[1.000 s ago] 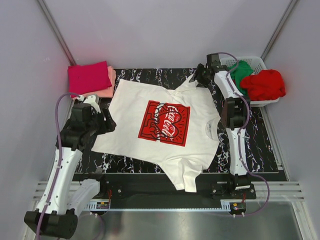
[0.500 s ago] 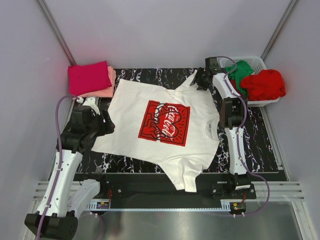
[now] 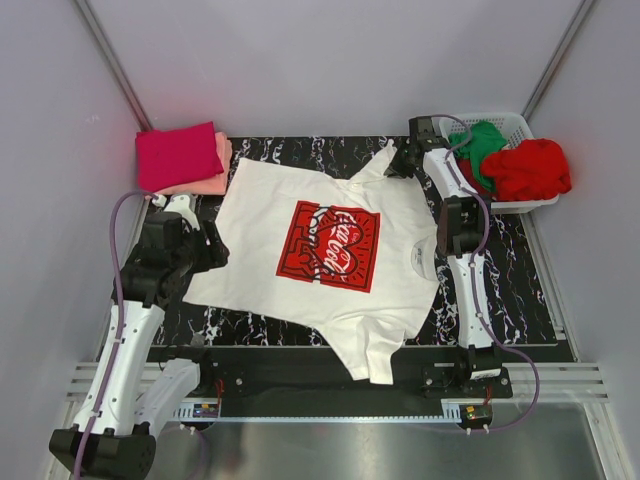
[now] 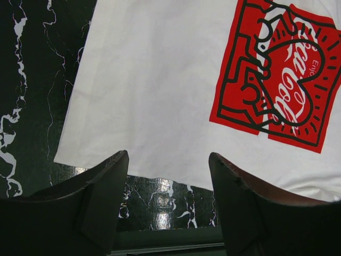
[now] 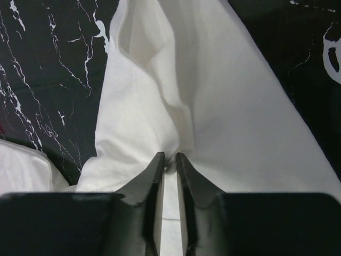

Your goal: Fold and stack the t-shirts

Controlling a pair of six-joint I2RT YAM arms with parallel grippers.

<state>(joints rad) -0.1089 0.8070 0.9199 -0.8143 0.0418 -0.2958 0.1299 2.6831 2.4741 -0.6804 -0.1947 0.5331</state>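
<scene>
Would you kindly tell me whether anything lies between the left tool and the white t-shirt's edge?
Nothing visible does. The left tool is open, and the edge of the white t-shirt shows unobstructed in the gap between its fingers, over bare black mat. The right tool is shut on its sleeve.

Top-view illumination is bright, diffuse and even; the white t-shirt [image 3: 265,200] casts only a thin, soft shadow. Just below its hem, the left wrist view shows white glare on the glossy black mat [image 4: 160,194]. The shirt's folds shade gently in the right wrist view.
</scene>
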